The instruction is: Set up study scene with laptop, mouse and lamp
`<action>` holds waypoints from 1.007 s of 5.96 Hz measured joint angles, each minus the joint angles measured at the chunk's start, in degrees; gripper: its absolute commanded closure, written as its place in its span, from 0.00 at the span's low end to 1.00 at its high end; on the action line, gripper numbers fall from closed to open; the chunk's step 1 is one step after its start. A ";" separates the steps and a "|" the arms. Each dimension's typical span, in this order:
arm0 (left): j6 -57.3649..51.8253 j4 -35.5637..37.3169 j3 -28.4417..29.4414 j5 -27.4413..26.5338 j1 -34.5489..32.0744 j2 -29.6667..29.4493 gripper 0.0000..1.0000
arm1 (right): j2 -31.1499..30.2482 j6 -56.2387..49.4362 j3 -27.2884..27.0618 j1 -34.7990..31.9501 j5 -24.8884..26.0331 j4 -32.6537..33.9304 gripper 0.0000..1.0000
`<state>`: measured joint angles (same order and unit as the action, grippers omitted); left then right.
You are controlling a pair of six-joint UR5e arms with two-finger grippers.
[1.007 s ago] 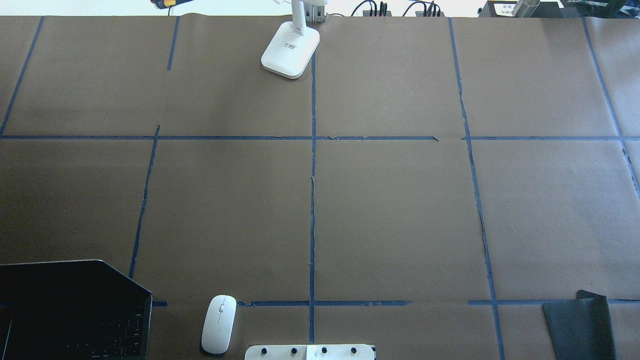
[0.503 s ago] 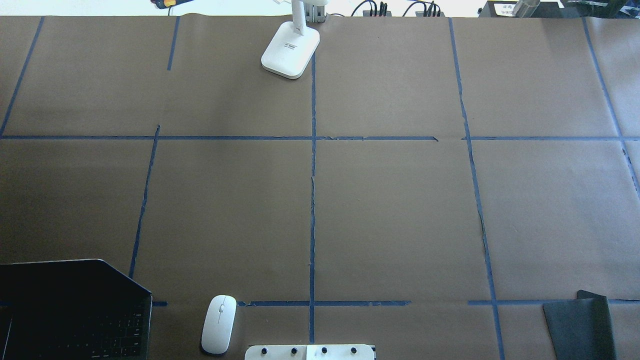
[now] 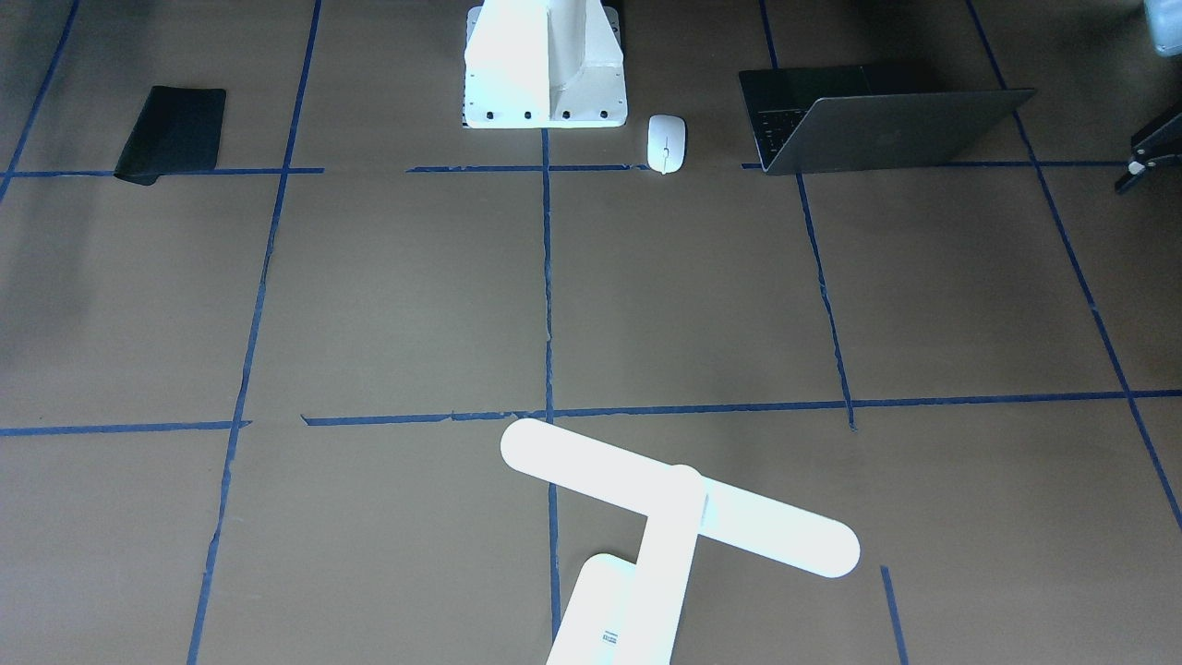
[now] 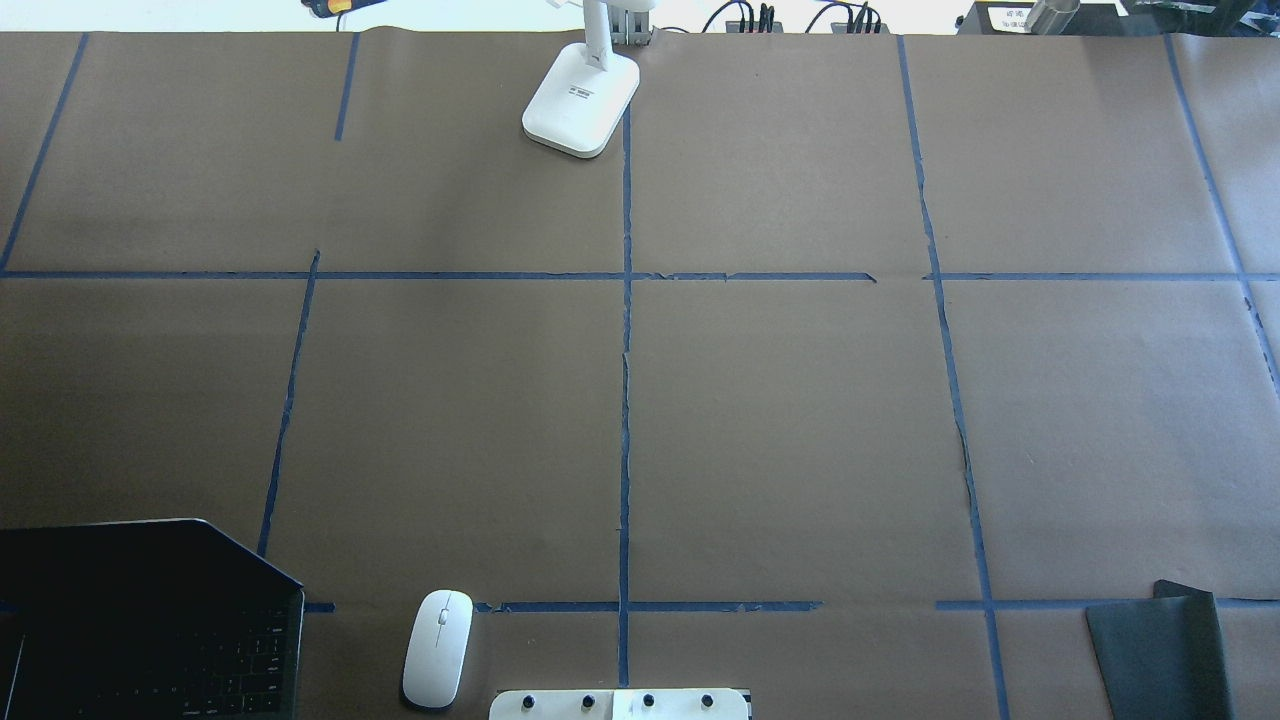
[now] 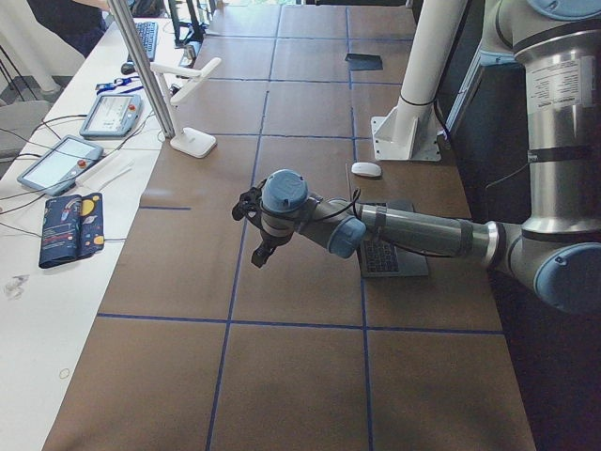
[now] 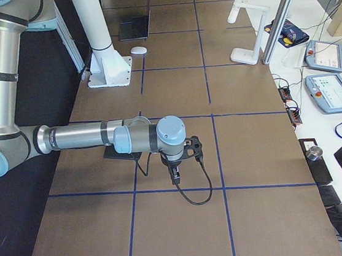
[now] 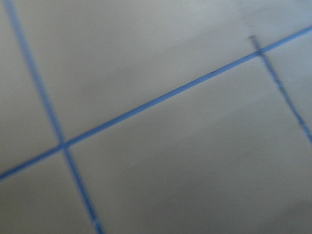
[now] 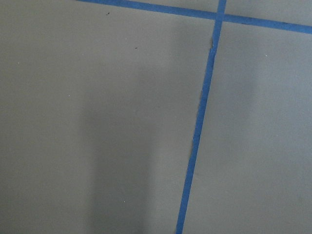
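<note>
Nothing has moved, so the slim dark-grey metal laptop (image 4: 150, 620), glossy white oval mouse (image 4: 437, 647) and white T-shaped lamp (image 3: 679, 508) await arranging; the left gripper (image 5: 257, 246) and right gripper (image 6: 177, 167) are both open.

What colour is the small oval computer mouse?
The mouse is glossy white; overhead exterior view shows it best.

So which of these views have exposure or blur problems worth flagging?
Exterior front-facing: the lamp is blown out to flat white, with no surface detail. Overhead exterior: the laptop is crushed to near black, its keys barely readable. Left wrist-mounted: blurred, the tape lines smeared soft. Right wrist-mounted: sharp, with a broad soft shadow across the paper.
</note>
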<state>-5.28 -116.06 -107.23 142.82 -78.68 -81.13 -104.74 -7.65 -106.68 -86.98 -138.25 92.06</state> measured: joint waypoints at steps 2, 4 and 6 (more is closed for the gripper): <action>0.27 -7.48 -5.19 4.65 8.53 0.76 0.00 | 0.05 0.00 -0.02 -0.01 0.00 -0.02 0.00; -0.87 -18.27 -8.83 6.55 17.53 5.89 0.01 | 0.13 0.00 -0.02 0.05 0.00 -0.04 0.00; -1.06 -26.87 -9.41 6.65 24.63 10.99 0.12 | 0.09 0.07 0.44 0.05 0.00 -1.35 0.00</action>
<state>-6.34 -142.93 -116.64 149.47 -54.06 -70.14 -104.65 -7.58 -106.24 -86.92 -138.25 90.71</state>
